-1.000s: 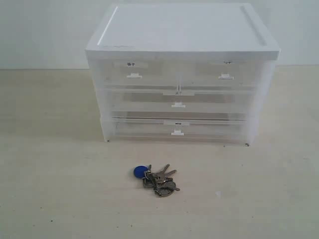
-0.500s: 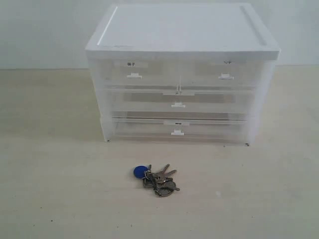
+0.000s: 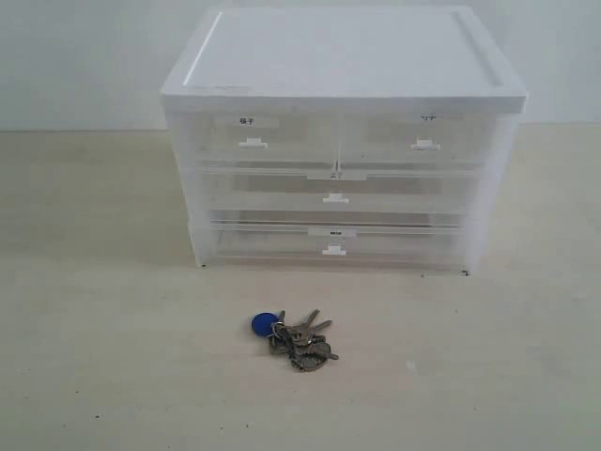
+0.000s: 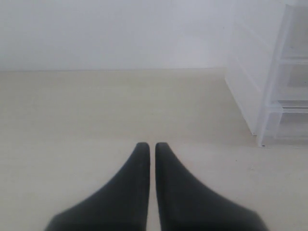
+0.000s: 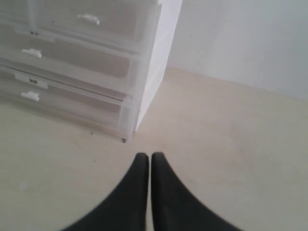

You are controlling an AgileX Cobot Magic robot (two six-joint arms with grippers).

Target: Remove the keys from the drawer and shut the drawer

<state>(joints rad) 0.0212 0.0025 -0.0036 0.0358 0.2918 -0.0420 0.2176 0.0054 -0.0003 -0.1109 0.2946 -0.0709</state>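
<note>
The keys point(image 3: 294, 337), a silver bunch with a round blue tag, lie on the table in front of the cabinet. The drawer point(image 3: 424, 141) is the top right half-width one; it sits flush with the cabinet front, its white tab handle point(image 5: 89, 19) also showing in the right wrist view. Neither arm appears in the exterior view. My left gripper point(image 4: 152, 145) is shut and empty over bare table, to the left of the cabinet. My right gripper point(image 5: 146, 155) is shut and empty near the cabinet's front right corner. No wrist view shows the keys.
The white-topped translucent cabinet point(image 3: 343, 56) stands at the back middle of the table, with a labelled top left drawer point(image 3: 252, 139) and two full-width drawers point(image 3: 335, 193) below, all pushed in. A pale wall runs behind. The cabinet's side point(image 4: 269, 72) shows in the left wrist view.
</note>
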